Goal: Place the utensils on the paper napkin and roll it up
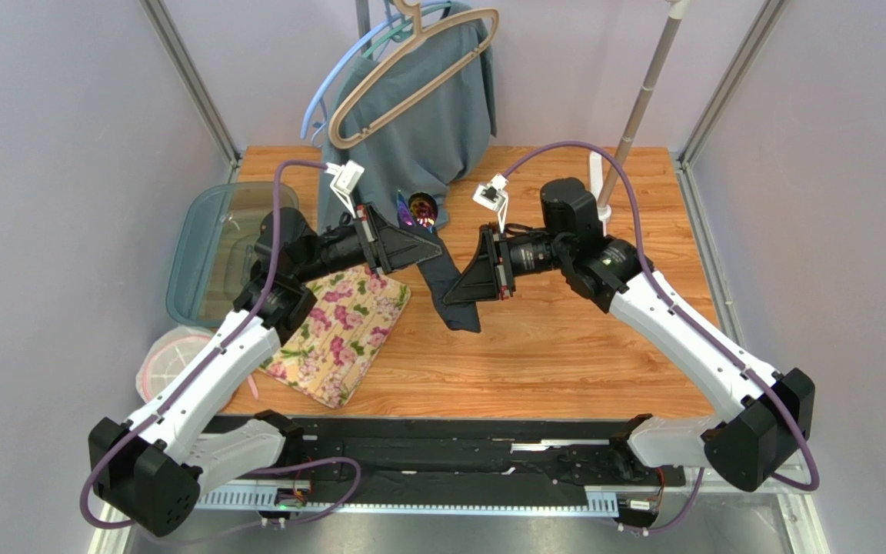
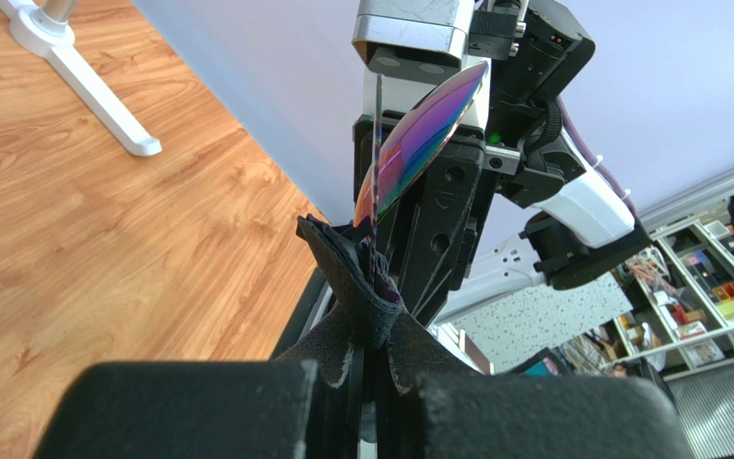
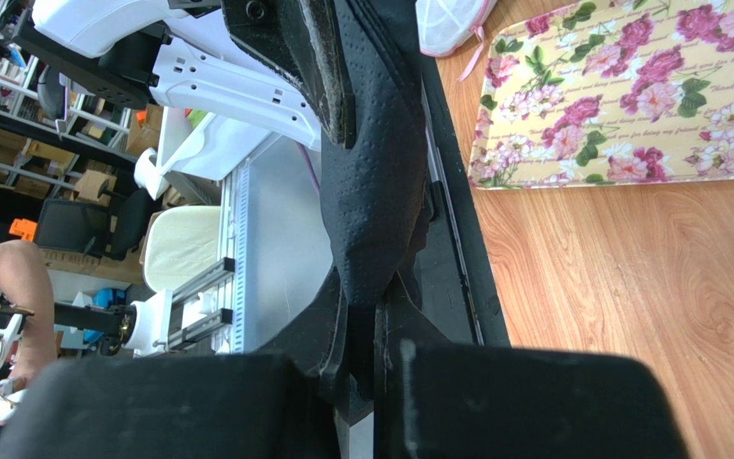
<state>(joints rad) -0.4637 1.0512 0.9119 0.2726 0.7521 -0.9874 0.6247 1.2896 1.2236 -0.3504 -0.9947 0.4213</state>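
The black paper napkin (image 1: pixel 450 291) is rolled into a narrow bundle and held in the air between both grippers, above the wooden table. My left gripper (image 1: pixel 428 249) is shut on its upper end. Iridescent purple-green utensils (image 1: pixel 417 211) stick out of that end. In the left wrist view the napkin (image 2: pixel 354 279) is pinched in my left gripper (image 2: pixel 377 337) and a rainbow utensil blade (image 2: pixel 421 142) rises from it. My right gripper (image 1: pixel 470 291) is shut on the lower end; in the right wrist view the napkin (image 3: pixel 373 191) runs up out of my right gripper (image 3: pixel 373 330).
The floral mat (image 1: pixel 338 329) lies on the table under the left arm and also shows in the right wrist view (image 3: pixel 629 96). A clear teal container (image 1: pixel 211 248) and a pink-rimmed lid (image 1: pixel 170 360) sit at the left edge. A grey-teal garment (image 1: pixel 425 110) hangs at the back. A white stand (image 1: pixel 621 162) is at back right.
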